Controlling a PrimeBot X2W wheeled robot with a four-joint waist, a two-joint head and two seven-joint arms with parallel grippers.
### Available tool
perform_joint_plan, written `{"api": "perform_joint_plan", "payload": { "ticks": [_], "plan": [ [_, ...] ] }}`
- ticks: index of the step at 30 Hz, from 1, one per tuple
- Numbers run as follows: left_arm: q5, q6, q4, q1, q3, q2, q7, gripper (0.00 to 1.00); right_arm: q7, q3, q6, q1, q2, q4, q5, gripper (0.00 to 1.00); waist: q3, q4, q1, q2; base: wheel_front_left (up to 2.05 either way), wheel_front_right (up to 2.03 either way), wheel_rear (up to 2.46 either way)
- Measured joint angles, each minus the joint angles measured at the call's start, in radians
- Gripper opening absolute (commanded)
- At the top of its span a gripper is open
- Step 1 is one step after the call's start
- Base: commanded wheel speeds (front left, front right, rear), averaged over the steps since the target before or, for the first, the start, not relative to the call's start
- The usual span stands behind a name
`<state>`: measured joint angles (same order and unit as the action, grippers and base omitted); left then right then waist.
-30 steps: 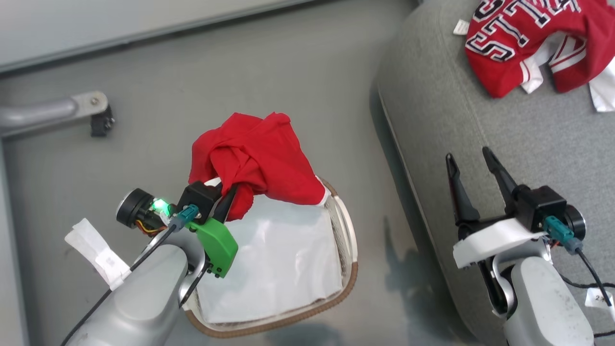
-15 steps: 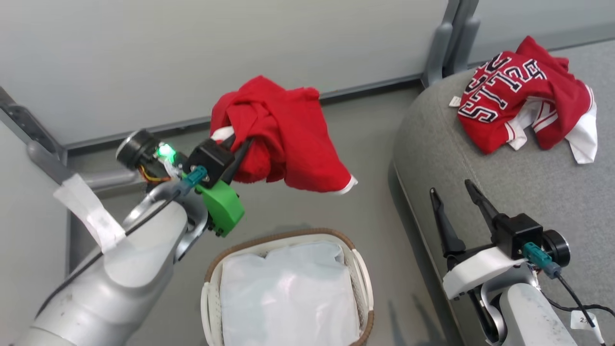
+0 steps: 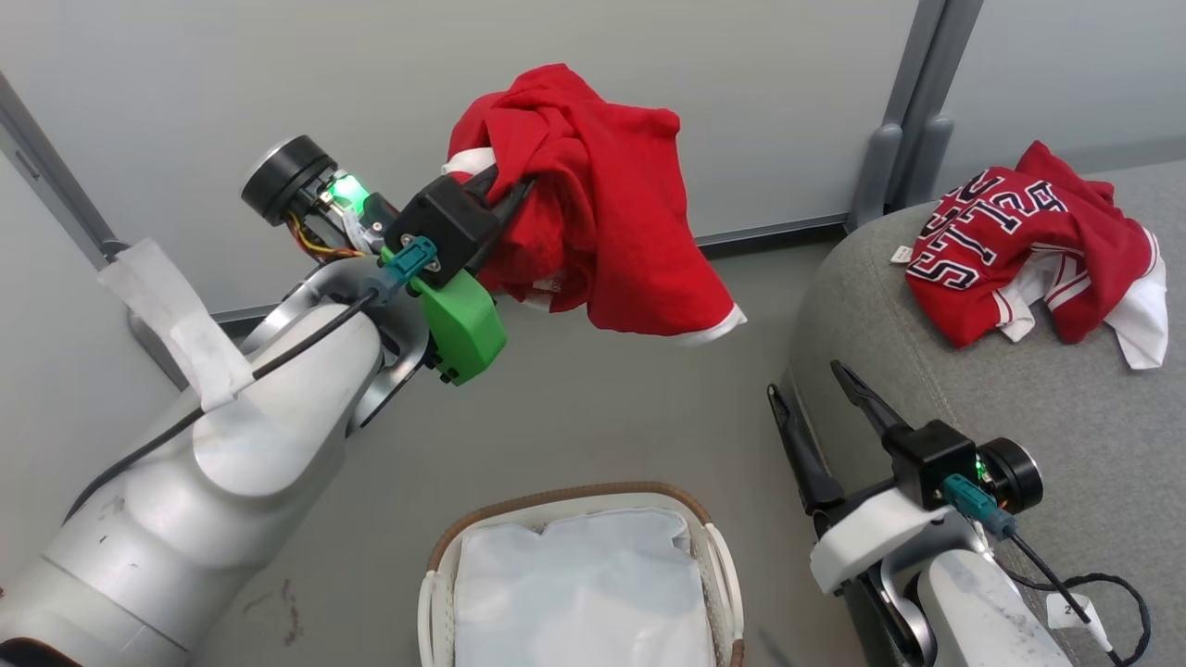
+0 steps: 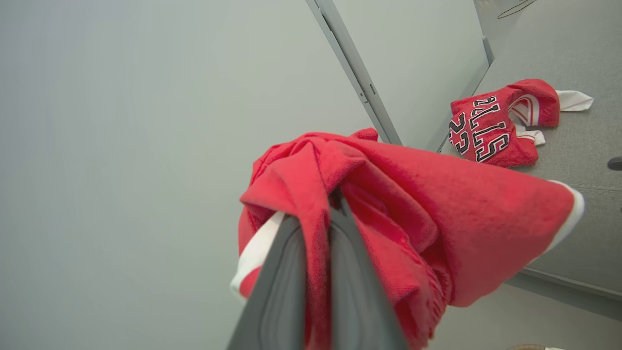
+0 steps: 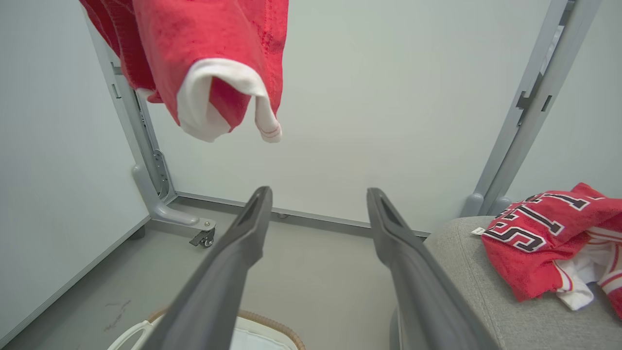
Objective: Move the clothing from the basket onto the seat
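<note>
Left gripper (image 3: 514, 185) clamped on plain red white-trimmed fabric garment (image 3: 621, 213): at rim of oval white plastic basket (image 3: 574, 493) a second ago, now hoisted clear, 12 o'clock. Basket, 6 o'clock, liner (image 3: 584, 584) only. Lettered red jersey (image 3: 1019, 250) on grey upholstered seat (image 3: 1019, 408), 2 o'clock. Right gripper (image 3: 804, 378) apart. Last carry pending.
</note>
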<state>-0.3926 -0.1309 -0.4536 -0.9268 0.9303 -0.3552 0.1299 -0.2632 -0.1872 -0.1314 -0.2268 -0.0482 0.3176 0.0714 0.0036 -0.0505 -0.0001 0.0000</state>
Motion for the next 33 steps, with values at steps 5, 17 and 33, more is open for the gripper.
{"api": "perform_joint_plan", "payload": {
  "ticks": [5,17,33],
  "plan": [
    [-0.008,-0.001,0.045,-0.019,0.03,0.002,-0.024,0.0,0.0,-0.04,0.0,-0.068,0.0,0.032,-0.022,1.0,-0.007,0.019,0.0,0.0,0.0,0.0,0.0],
    [-0.029,-0.001,0.103,-0.011,0.077,0.017,-0.04,0.0,0.0,-0.111,0.0,-0.237,0.0,0.068,-0.041,0.49,-0.002,0.047,0.0,0.0,0.0,0.0,0.0],
    [-0.095,0.041,0.083,0.087,0.061,0.017,0.025,0.0,0.0,-0.117,0.0,-0.241,0.0,-0.03,-0.004,0.0,0.011,0.031,0.0,0.0,0.0,0.0,0.0]
  ]
}}
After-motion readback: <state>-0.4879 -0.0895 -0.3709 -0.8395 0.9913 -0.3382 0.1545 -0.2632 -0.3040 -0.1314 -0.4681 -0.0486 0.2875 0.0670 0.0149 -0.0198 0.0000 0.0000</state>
